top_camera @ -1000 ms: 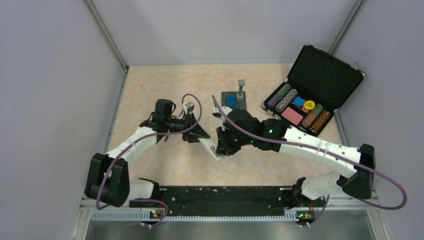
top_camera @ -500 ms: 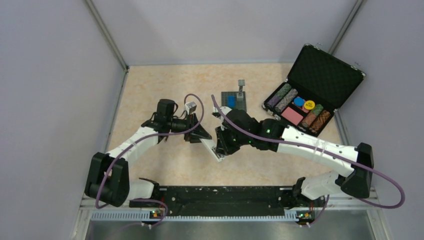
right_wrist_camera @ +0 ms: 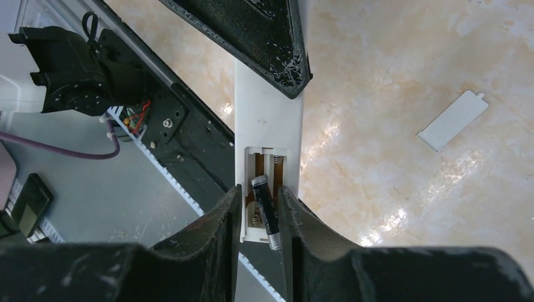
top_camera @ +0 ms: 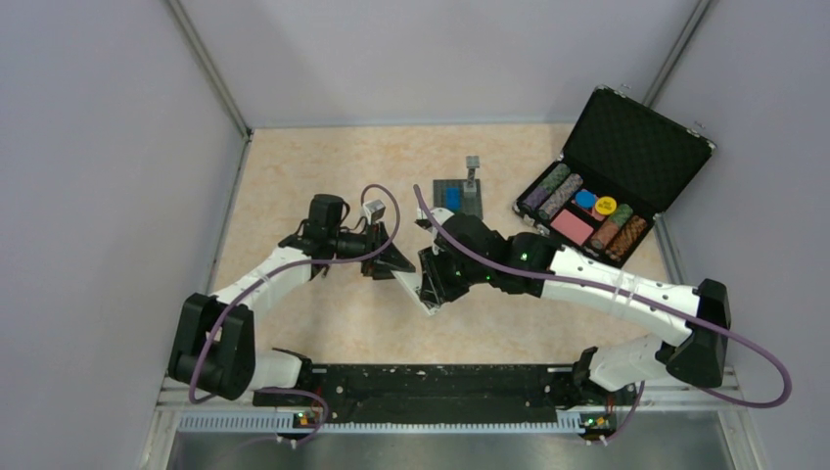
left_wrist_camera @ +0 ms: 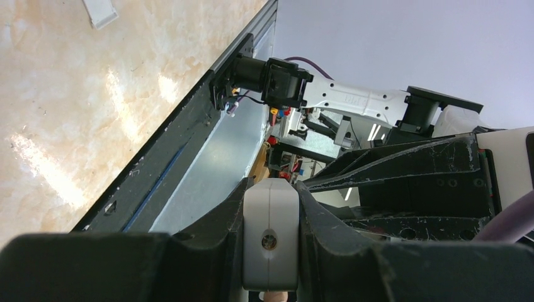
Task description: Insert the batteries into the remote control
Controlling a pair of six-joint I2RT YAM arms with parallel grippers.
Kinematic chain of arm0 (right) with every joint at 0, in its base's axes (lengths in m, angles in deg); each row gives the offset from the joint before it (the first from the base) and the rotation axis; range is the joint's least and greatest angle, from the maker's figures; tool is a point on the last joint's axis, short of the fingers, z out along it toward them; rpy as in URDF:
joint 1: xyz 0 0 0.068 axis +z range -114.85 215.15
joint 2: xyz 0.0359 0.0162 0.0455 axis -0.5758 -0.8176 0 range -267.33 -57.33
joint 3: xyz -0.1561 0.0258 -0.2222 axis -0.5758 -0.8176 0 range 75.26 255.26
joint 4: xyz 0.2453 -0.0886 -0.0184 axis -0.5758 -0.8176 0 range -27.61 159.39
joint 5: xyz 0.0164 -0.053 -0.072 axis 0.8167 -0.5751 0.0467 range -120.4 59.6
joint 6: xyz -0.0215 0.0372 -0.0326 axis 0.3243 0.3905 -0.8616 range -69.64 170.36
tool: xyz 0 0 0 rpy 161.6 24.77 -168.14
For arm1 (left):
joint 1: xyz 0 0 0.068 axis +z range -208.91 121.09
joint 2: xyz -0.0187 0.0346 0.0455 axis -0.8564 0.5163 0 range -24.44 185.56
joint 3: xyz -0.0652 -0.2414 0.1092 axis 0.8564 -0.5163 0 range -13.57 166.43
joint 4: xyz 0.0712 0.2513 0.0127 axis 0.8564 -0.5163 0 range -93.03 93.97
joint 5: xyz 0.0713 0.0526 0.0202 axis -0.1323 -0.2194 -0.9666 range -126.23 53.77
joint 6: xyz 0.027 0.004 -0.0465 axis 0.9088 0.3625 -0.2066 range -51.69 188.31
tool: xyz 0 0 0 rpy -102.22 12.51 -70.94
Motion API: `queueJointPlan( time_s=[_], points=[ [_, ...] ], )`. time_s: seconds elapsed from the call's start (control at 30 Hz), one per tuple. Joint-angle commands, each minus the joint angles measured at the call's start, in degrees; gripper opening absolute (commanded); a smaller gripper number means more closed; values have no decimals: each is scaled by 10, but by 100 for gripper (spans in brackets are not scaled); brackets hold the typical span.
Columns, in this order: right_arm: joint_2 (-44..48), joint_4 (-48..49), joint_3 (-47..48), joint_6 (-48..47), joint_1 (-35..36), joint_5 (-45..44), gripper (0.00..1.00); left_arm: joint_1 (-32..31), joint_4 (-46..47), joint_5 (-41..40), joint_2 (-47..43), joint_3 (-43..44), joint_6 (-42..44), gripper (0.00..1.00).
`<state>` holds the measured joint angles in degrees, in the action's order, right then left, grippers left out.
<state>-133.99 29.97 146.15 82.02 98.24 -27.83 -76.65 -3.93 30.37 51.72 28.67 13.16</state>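
Right wrist view: left claw [left_wrist_camera: 271, 195] clamps the remote control [right_wrist_camera: 267, 119] at its 12 o'clock end over the desk [right_wrist_camera: 390, 56]. Right claw [right_wrist_camera: 259, 192] is open around one battery [right_wrist_camera: 264, 211], tilted in the open recess at 6 o'clock and not yet seated. No second battery shows.

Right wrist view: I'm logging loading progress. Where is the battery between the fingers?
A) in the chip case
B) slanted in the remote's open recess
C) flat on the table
B: the battery slants across the remote control's open recess, its lower end poking past the edge.
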Motion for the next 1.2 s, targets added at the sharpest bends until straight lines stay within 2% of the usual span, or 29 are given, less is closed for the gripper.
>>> queueJointPlan(
  time_s=[0.0,0.17,0.53,1.17],
  points=[
    [20,10,11,11,-5,-18,27,-4,20,19,2,-2,8,0],
    [28,9,9,8,-5,-22,27,-4,9,15,9,2,19,0],
    [37,4,-17,-68,-5,-6,25,-3,-4,12,14,10,30,0],
    [18,10,-26,-79,11,7,24,-4,-3,8,31,16,31,0]
  ],
)
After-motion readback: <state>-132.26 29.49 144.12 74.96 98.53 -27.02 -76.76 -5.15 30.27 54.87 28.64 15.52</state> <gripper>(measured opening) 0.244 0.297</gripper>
